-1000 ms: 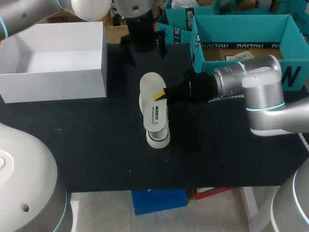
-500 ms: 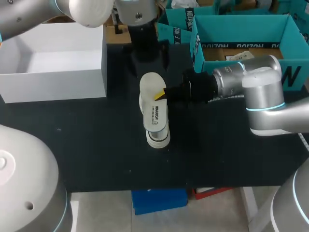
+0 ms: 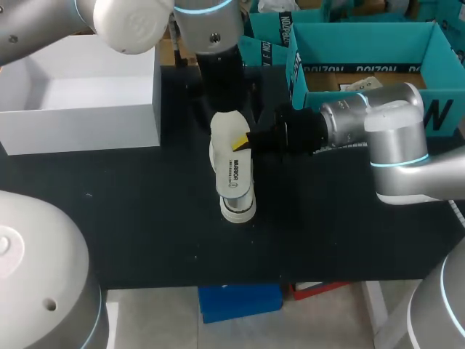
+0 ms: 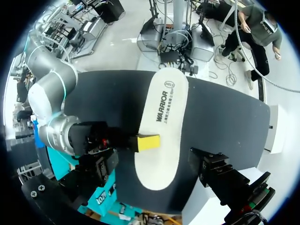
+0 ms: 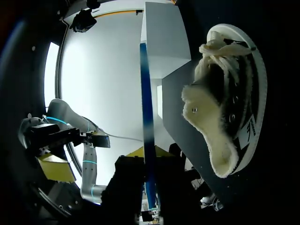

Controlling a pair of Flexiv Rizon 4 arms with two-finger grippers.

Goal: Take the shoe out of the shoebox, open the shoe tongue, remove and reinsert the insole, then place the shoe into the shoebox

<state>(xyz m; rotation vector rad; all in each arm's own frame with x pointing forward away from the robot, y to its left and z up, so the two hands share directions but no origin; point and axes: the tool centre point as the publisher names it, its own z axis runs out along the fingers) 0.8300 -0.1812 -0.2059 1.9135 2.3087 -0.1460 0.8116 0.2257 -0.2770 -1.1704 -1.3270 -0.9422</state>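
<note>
My right gripper (image 3: 244, 141) is shut on the side edge of a white printed insole (image 3: 232, 156), holding it flat above the table. In the right wrist view the insole (image 5: 147, 112) shows edge-on as a thin blue line between that gripper's (image 5: 148, 165) fingers. The shoe (image 5: 227, 98), white-soled with a fleecy lining, lies on the table beside and under the insole (image 4: 161, 126); its end (image 3: 238, 209) sticks out below. My left gripper (image 3: 225, 98) hangs over the insole's far end, open, its black fingers (image 4: 218, 171) wide on either side and touching nothing.
The open white shoebox (image 3: 87, 102) stands at the back left of the black table (image 3: 145, 233). Teal boxes (image 3: 363, 43) line the back right, behind my right arm. The fingers of my right gripper are yellow-tipped.
My left arm has come forward from the table's far edge over the insole's far end. The right arm, the insole and the shoe have stayed put.
</note>
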